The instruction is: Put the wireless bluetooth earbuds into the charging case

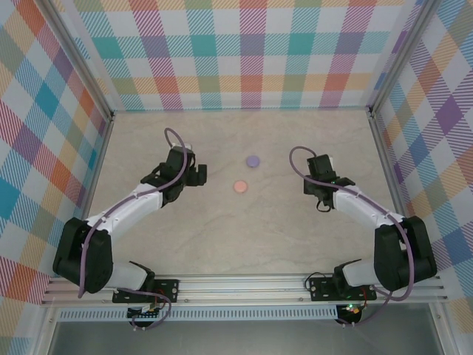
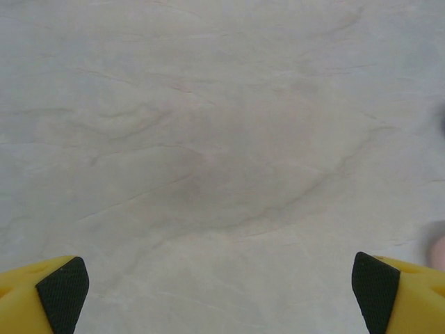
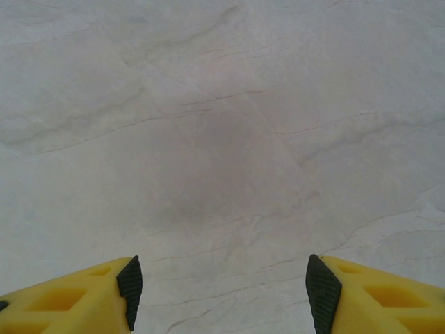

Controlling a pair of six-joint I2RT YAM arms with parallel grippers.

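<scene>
We hold our left gripper (image 2: 220,282) wide and our right gripper (image 3: 219,282) parted, both empty, flanking the purple case (image 1: 253,160) and pink case (image 1: 239,187) lying between them, seemingly poised to reach in.

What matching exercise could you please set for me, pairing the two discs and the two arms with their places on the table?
Things:
1. purple disc
2. pink disc
3. left arm
4. right arm

Places:
A. left of both discs
B. the disc farther from the arm bases
C. right of both discs
D. the disc nearer the arm bases

Pairs: 1-B, 2-D, 3-A, 4-C.
</scene>
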